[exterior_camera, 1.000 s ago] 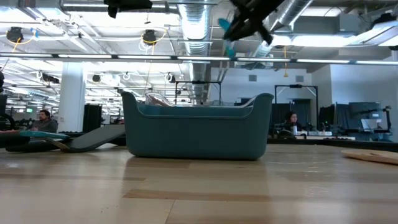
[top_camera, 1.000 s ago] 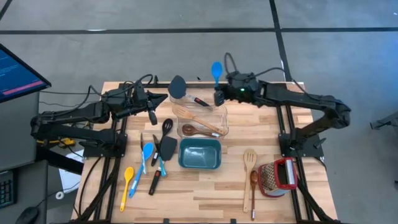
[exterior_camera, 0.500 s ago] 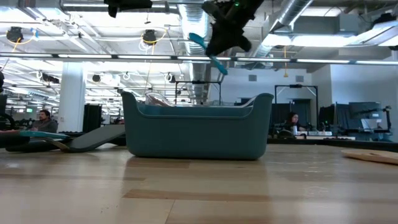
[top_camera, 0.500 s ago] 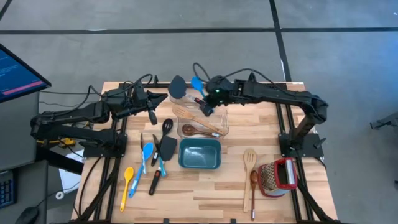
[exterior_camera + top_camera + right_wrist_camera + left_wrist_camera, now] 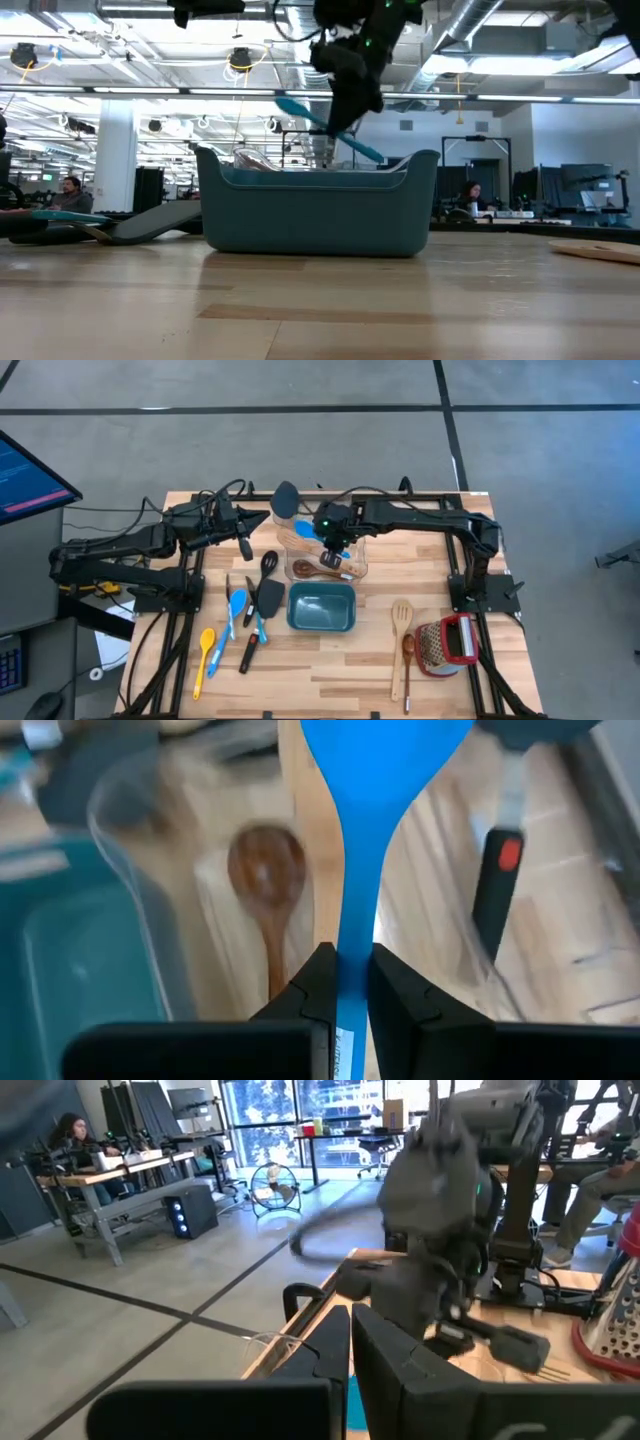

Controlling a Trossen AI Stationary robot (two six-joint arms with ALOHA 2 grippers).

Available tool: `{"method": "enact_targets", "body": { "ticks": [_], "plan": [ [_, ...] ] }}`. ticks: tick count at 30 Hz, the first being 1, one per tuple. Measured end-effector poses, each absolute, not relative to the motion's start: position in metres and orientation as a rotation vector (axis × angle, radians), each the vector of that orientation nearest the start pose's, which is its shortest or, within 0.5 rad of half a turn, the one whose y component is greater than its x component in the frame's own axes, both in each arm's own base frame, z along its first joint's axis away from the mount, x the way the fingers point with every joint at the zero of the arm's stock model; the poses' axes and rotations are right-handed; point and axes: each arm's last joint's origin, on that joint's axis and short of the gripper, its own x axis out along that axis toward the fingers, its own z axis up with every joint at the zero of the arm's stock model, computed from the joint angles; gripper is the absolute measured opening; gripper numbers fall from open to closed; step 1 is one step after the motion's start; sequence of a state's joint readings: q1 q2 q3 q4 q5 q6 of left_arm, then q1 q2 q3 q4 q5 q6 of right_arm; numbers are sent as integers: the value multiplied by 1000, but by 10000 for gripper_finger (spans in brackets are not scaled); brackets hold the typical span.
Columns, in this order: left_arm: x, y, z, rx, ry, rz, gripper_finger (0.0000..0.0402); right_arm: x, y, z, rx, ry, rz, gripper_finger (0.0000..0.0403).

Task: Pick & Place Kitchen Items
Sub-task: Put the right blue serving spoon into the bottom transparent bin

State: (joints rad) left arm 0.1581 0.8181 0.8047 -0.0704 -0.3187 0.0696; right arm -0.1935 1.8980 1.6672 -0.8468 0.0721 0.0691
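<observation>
Waiting at the far left of the table point(image 5: 330, 670), jaws closed on nothing: left gripper point(image 5: 246, 547), hovering beside a black spatula point(image 5: 285, 500).

Lying on the wood below it, near the left edge: yellow spoon point(image 5: 203, 654), a second blue spoon point(image 5: 236, 606), a black slotted spoon point(image 5: 266, 565) and another black spatula point(image 5: 268, 596), close together, some overlapping.

Sitting at the middle: teal bin point(image 5: 321, 607), open side up. Standing just behind it: clear container point(image 5: 361, 550), holding a brown wooden spoon point(image 5: 266, 870) and a pale slotted wooden spatula point(image 5: 300, 542).

Hovering over that clear container: right gripper point(image 5: 331, 546), arm reaching across from the right, jaws clamping the handle of a blue spoon point(image 5: 372, 780). Pointing its bowl out past the fingertips point(image 5: 320, 982), tilting up to the left in the low view, above the bin's rim.

Resting toward the right edge: another slotted wooden spatula point(image 5: 401, 616), a brown spoon point(image 5: 408, 650), and a red-framed grater point(image 5: 447, 642).
</observation>
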Motion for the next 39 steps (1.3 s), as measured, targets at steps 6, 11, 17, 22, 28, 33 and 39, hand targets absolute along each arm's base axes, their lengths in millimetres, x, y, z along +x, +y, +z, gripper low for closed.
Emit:
{"method": "enact_targets", "body": {
  "ticks": [6,11,17,22,28,33,39],
  "plan": [
    [176,37,345,75,101,478,4,398,-80,253,109,1159,-173,26],
    [176,37,345,75,101,478,4,398,-78,246,99,1197,-83,26],
    [176,37,345,76,102,477,4,395,-81,244,79,1212,-46,26],
    [176,37,345,75,102,477,4,395,-82,244,46,1209,-22,26],
    [176,37,345,75,102,477,4,395,-91,226,98,1276,16,26],
    [176,37,345,75,101,476,4,401,-93,205,96,1333,41,26],
    [177,37,345,75,103,472,4,408,-92,189,103,1349,88,26]
  ]
}}
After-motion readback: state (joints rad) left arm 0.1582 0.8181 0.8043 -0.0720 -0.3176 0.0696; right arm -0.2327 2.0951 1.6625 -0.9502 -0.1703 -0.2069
